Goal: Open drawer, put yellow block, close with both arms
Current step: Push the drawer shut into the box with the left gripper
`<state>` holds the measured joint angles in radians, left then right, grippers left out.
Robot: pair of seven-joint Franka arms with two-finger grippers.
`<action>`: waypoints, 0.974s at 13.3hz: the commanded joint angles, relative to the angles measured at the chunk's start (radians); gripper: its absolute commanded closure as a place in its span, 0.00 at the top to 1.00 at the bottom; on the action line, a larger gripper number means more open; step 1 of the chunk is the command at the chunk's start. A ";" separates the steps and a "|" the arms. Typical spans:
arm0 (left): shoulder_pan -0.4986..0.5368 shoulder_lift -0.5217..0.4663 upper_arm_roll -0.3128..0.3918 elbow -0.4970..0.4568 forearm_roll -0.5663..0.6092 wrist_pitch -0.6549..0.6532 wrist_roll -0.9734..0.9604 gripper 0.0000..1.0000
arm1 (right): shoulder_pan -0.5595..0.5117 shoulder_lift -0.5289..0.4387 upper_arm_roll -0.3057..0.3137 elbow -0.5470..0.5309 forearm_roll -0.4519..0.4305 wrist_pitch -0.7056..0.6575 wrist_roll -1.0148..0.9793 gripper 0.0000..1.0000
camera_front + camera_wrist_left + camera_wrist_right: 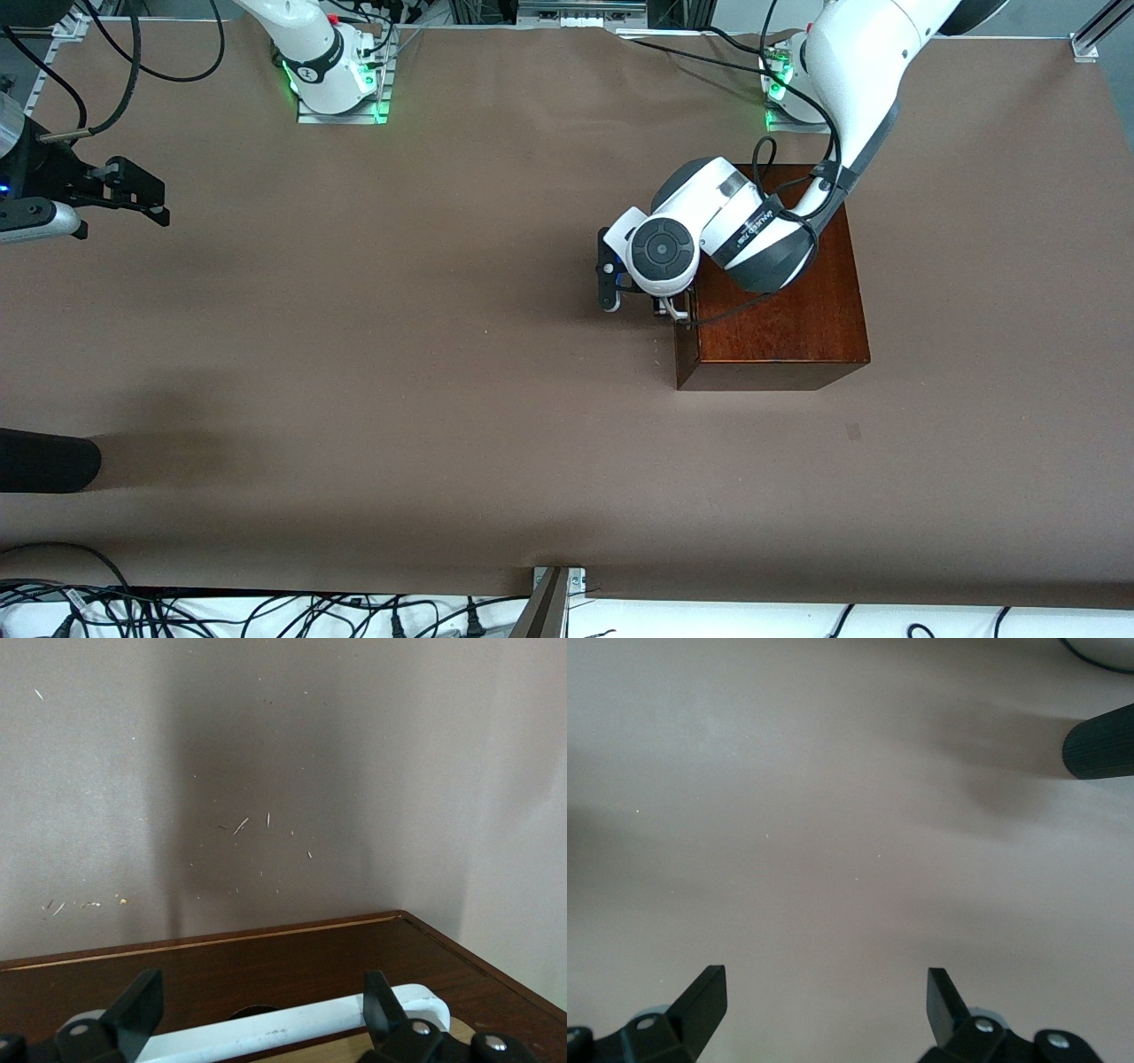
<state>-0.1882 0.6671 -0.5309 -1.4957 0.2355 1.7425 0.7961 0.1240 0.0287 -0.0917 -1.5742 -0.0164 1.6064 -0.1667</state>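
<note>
- Drawer (292, 970), dark reddish-brown front in a glossy mahogany-coloured wooden box (780, 301), sits toward the left arm's end of the brown table (399, 354).
- Left gripper (257, 1014) is at the drawer front, black fingers (137, 1005) spread to either side of the white metal bar handle (266, 1034).
- Right gripper (133, 199) waits over bare table at the right arm's end, fingers spread wide, holding nothing.

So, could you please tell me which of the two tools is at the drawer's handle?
The left tool: its open fingers straddle the white bar handle on the drawer front. The right tool hangs open over bare table at the right arm's end.
</note>
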 commanded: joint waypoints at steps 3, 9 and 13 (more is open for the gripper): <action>0.015 -0.017 0.002 0.018 0.032 -0.054 0.011 1.00 | 0.005 0.005 -0.002 0.017 0.001 0.001 0.015 1.00; 0.013 -0.040 -0.029 0.158 -0.241 -0.055 -0.005 1.00 | 0.005 0.005 -0.002 0.017 0.001 0.001 0.015 1.00; 0.149 -0.133 -0.027 0.158 -0.268 -0.180 -0.002 1.00 | 0.005 0.005 -0.002 0.017 0.001 0.001 0.015 1.00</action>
<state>-0.1329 0.5876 -0.5510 -1.3293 -0.0031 1.6355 0.7859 0.1240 0.0287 -0.0917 -1.5741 -0.0164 1.6092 -0.1666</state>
